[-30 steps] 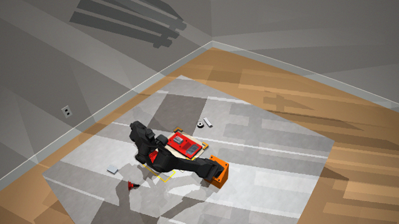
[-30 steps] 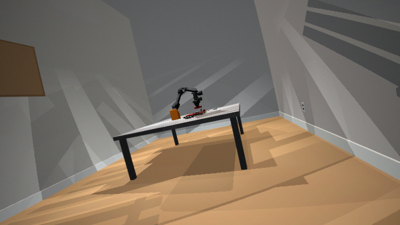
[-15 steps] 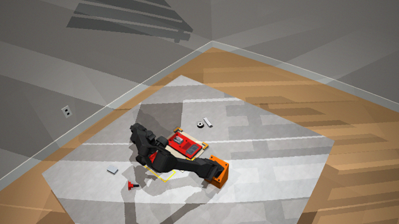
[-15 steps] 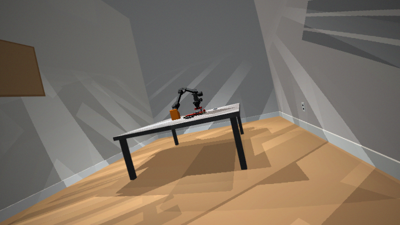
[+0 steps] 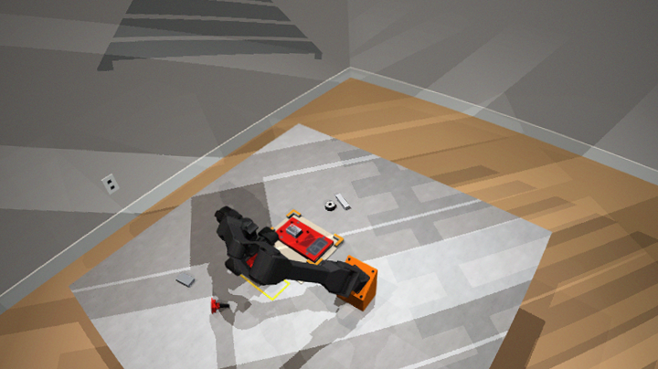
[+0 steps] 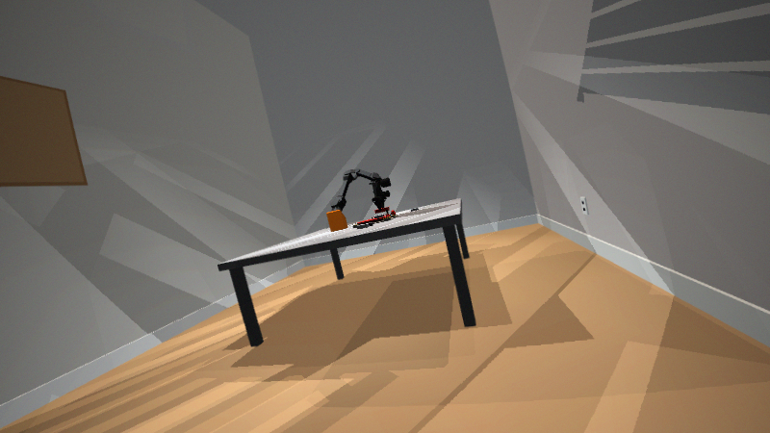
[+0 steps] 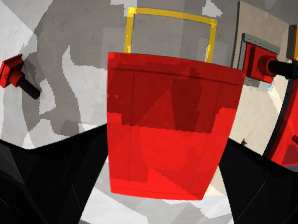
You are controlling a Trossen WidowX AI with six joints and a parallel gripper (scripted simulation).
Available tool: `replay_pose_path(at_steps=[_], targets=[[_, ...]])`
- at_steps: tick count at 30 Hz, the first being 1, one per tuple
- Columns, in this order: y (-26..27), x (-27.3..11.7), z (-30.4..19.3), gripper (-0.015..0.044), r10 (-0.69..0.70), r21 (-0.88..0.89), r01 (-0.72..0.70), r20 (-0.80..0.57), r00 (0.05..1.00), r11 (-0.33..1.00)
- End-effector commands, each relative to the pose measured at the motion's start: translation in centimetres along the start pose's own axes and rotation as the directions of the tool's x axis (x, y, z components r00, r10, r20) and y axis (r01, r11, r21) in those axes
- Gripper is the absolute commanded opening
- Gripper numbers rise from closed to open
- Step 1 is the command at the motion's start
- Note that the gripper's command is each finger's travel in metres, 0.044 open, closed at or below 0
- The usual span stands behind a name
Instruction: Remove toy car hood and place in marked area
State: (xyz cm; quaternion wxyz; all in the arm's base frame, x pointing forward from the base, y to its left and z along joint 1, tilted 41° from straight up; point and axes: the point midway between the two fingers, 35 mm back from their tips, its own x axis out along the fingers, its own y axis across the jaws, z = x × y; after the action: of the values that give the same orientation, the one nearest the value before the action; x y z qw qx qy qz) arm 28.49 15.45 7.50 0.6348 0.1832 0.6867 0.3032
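My gripper [image 7: 166,136] is shut on the red hood [image 7: 170,115] [image 6: 381,209], with one black finger at each side of it. The hood is held a little above the table, off the car. In the wrist view it covers the near part of the marked area, a yellow outline [image 7: 172,15] [image 5: 272,298] on the table. In the top view the arm hides most of the hood and part of the outline. The red toy car [image 5: 294,240] [image 7: 290,147] lies on a beige board [image 5: 291,254] [image 7: 252,125], beside the outline.
A red part with a black peg [image 7: 14,72] [image 5: 215,305] lies left of the outline in the wrist view; a similar part [image 7: 256,61] stands on the board. A grey plate [image 5: 185,279], a black-and-white wheel [image 5: 330,205] and a white bar [image 5: 343,201] lie farther out. The arm's orange base [image 5: 365,290] [image 6: 337,220] stands nearby.
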Motion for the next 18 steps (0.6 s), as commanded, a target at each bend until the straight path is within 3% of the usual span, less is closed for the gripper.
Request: replay_pose_path(at_steps=[1, 18], targets=[[0.0, 0.4, 0.0, 0.0000, 0.006, 0.008, -0.006, 0.001, 1.000, 1.000], [0.1, 1.8, -0.1, 0.0000, 0.007, 0.008, -0.007, 0.001, 1.000, 1.000]])
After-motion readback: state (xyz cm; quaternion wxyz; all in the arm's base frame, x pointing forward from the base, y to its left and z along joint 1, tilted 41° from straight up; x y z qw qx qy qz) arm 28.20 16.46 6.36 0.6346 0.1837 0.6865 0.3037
